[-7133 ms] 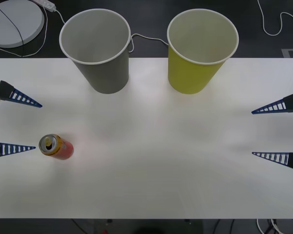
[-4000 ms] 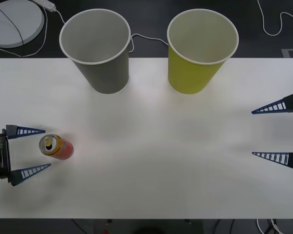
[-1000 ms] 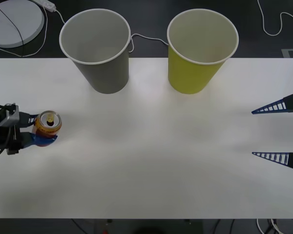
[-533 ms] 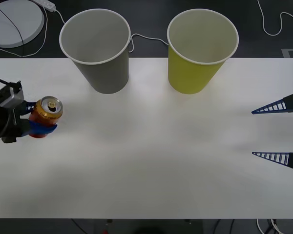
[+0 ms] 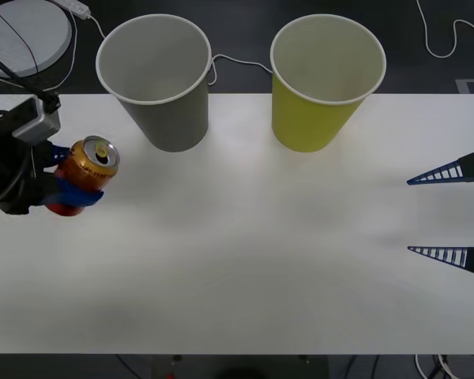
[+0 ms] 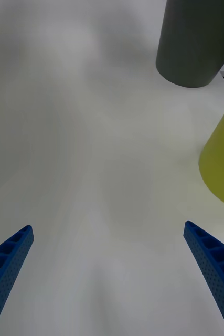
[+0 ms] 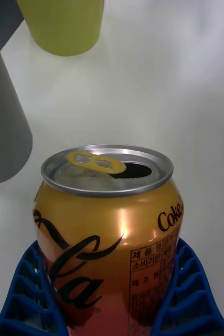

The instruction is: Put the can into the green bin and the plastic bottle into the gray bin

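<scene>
Orange-red can (image 5: 88, 170) — within left claw (image 5: 69, 186)

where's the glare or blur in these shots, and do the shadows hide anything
Front view: even light, with soft shadows under the gray bin and green bin hiding nothing. Left wrist view: a bright vertical highlight runs down the can, held in the left gripper; its label stays readable, the bins behind look softer. Right wrist view: the table shows faint, blurred shading.
</scene>
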Action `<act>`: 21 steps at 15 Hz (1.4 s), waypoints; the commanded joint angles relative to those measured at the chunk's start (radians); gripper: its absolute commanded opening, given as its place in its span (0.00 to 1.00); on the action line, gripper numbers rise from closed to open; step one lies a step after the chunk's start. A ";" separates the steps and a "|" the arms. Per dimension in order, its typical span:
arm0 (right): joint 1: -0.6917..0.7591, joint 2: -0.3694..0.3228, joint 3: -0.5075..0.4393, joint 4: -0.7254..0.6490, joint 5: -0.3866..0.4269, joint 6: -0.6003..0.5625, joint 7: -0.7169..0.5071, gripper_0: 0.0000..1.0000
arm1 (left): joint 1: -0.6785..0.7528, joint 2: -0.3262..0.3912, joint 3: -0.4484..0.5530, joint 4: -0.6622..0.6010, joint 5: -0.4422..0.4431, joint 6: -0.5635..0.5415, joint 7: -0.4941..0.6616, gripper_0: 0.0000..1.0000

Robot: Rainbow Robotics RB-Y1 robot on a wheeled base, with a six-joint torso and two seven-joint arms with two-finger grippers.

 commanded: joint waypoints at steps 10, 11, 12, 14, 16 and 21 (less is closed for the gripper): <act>0.000 0.000 0.000 0.000 0.000 0.000 0.000 1.00 | -0.661 0.112 -0.473 0.106 -0.003 -0.057 0.457 0.00; 0.000 0.000 0.000 0.000 0.000 0.000 0.000 1.00 | -0.739 0.112 -0.539 0.139 -0.005 -0.057 0.463 0.00; 0.000 0.000 0.000 0.000 0.000 0.000 0.000 1.00 | -0.812 0.104 -0.603 0.175 -0.006 -0.056 0.469 0.00; 0.000 0.000 0.000 0.000 0.000 0.000 0.000 1.00 | -0.920 0.069 -0.685 0.246 -0.006 -0.056 0.470 0.00; 0.000 0.000 0.000 0.000 0.000 0.000 0.000 1.00 | -0.999 0.015 -0.728 0.320 -0.016 -0.053 0.477 0.00; 0.000 0.000 0.000 0.000 0.000 0.000 0.000 1.00 | -1.192 -0.146 -0.858 0.521 -0.075 -0.027 0.490 0.00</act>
